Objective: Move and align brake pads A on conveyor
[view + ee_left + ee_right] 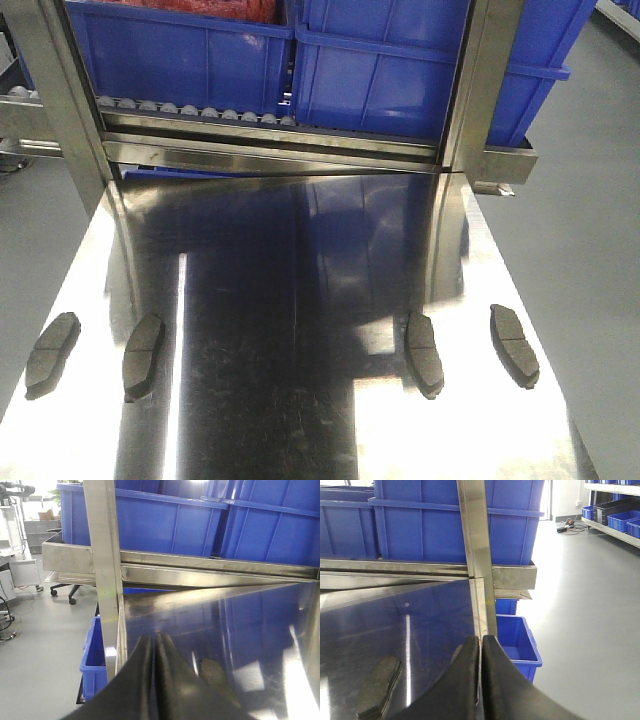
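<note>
Brake pads A lie flat on the shiny steel table [300, 420], two at the left [53, 352] [143, 355] and two at the right [423, 352] [514, 345], all pointing roughly lengthwise. My left gripper [154, 637] is shut with nothing between its fingers, above the table's left edge, and a pad [216, 674] lies just to its right. Over the table's right edge my right gripper [481, 639] is also shut and empty, with a pad [378, 687] to its left. Neither gripper appears in the front view. The conveyor is in view.
A roller rack [200, 112] with large blue bins [400, 70] stands across the far end of the table, with steel posts [60, 90] [480, 80] at each side. Smaller blue bins sit on the floor beside the table [95, 650] [517, 640].
</note>
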Available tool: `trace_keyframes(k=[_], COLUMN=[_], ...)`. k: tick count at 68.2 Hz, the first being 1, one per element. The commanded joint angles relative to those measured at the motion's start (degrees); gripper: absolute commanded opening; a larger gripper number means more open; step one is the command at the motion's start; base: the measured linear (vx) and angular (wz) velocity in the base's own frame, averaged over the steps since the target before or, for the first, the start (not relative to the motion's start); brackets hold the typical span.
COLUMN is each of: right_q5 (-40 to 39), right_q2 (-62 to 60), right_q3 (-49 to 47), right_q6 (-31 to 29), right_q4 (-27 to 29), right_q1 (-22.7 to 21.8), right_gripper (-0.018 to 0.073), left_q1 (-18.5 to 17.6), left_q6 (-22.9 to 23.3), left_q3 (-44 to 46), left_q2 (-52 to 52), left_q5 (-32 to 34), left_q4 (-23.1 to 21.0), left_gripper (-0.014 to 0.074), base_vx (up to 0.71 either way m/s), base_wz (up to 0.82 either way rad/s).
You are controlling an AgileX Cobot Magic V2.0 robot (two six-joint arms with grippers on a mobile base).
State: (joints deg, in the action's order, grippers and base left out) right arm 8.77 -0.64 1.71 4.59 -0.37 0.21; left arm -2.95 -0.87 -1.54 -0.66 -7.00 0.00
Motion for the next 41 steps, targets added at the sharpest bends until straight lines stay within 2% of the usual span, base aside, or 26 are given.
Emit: trace_keyframes(k=[1,41], right_q5=[-4.1,-4.1], right_q2=[-0.8,-0.8], right_q3=[0.9,0.9], right_q6=[-0.2,-0.2], right_q4=[-0.4,-0.4], right_q1=[-0.2,-0.2], right_gripper=[-0.0003,-0.0003], left_q1=[0.0,0.0], left_q6=[0.1,0.1], left_q3=[1.1,1.1], left_q2=[-0.8,-0.8], left_q5=[4.1,4.1], left_q4=[0.0,0.0], left_gripper=[-0.0006,-0.0006], base_vx=[0.0,0.0], base_wz=[0.0,0.0])
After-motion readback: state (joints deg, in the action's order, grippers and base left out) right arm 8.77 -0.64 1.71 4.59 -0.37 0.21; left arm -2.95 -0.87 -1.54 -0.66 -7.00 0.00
